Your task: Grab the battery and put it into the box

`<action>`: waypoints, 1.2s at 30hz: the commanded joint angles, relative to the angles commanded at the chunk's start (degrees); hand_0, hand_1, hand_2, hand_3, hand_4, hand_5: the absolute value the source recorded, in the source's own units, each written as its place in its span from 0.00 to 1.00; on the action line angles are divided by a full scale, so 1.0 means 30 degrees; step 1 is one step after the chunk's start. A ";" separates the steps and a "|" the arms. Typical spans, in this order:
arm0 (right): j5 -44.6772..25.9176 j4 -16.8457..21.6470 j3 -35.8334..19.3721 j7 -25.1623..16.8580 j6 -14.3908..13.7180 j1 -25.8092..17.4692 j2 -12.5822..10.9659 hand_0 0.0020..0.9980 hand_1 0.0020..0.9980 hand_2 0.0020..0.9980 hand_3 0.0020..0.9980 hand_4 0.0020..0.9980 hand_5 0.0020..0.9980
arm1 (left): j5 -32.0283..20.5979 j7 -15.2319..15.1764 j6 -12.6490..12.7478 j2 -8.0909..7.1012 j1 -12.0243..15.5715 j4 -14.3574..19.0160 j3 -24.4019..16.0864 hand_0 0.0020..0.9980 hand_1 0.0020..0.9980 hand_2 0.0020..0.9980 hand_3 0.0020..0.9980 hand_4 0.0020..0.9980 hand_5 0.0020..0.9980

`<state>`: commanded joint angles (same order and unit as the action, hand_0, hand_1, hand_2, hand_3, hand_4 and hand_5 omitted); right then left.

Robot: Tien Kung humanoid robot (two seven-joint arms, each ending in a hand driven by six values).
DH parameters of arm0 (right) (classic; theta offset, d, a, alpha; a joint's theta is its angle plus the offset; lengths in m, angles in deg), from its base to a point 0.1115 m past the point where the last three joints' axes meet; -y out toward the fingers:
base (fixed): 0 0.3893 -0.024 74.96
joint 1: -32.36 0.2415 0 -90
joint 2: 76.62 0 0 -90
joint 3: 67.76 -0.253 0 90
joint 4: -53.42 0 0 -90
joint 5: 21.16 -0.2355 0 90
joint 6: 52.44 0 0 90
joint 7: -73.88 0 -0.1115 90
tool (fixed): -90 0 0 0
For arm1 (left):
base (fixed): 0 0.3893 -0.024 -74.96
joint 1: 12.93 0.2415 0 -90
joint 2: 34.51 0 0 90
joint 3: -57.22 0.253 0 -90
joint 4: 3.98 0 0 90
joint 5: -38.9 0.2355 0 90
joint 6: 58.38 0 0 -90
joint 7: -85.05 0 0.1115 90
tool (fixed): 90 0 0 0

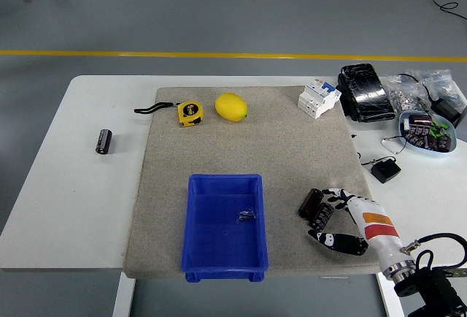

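Observation:
A black cylindrical battery (310, 204) lies on the grey mat, right of the blue box (197, 229), with a second dark cylinder close beside it. My right hand (321, 216) comes in from the lower right. Its white fingers (337, 196) lie just behind the battery and the dark thumb (337, 242) in front of it. The hand is open around the battery and does not lift it. Another black battery (103, 141) lies on the bare table at the far left. The box holds only a small dark scrap (246, 216). My left arm is out of view.
A yellow tape measure (190, 112), a lemon (230, 107) and a white breaker (319, 97) sit along the mat's far edge. A black pack (365, 92), bags of parts (417, 94), a blue bowl of parts (429, 133) and a black adapter (385, 169) crowd the table's right side.

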<state>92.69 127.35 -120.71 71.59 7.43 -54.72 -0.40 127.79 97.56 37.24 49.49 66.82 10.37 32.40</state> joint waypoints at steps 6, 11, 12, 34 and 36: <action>-0.0275 -0.0263 0.0157 -0.0164 -0.0218 0.0112 0.0071 0.42 0.53 0.61 0.73 1.00 0.40 | 0.0065 0.0012 0.0016 0.0039 0.0014 0.0002 -0.0032 0.68 0.64 0.68 0.61 0.61 0.65; -0.0505 -0.0474 0.0300 -0.0228 -0.0420 0.0263 0.0172 0.39 0.52 0.61 0.72 1.00 0.40 | -0.0011 -0.0005 0.0021 0.0063 -0.0027 0.0014 0.0043 0.68 0.64 0.68 0.61 0.61 0.65; -0.0561 -0.0509 0.0321 -0.0247 -0.0459 0.0287 0.0187 0.39 0.52 0.61 0.72 1.00 0.40 | -0.0026 -0.0007 0.0022 0.0066 -0.0036 0.0016 0.0054 0.68 0.64 0.68 0.61 0.61 0.65; -0.1516 -0.1293 0.1014 -0.0401 -0.1903 0.0714 0.0457 0.25 0.39 0.48 0.57 1.00 0.28 | -0.0115 0.0007 0.0045 0.0127 -0.0131 0.0029 0.0127 0.68 0.65 0.69 0.61 0.62 0.65; -0.1598 -0.1321 0.1050 -0.0396 -0.2005 0.0734 0.0463 0.25 0.39 0.48 0.57 1.00 0.28 | -0.0073 0.0009 0.0020 0.0120 -0.0134 0.0033 0.0114 0.68 0.65 0.69 0.61 0.62 0.65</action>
<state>87.90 123.39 -117.56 70.40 1.42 -52.52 0.98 127.57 97.59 37.31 49.85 66.42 10.47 32.74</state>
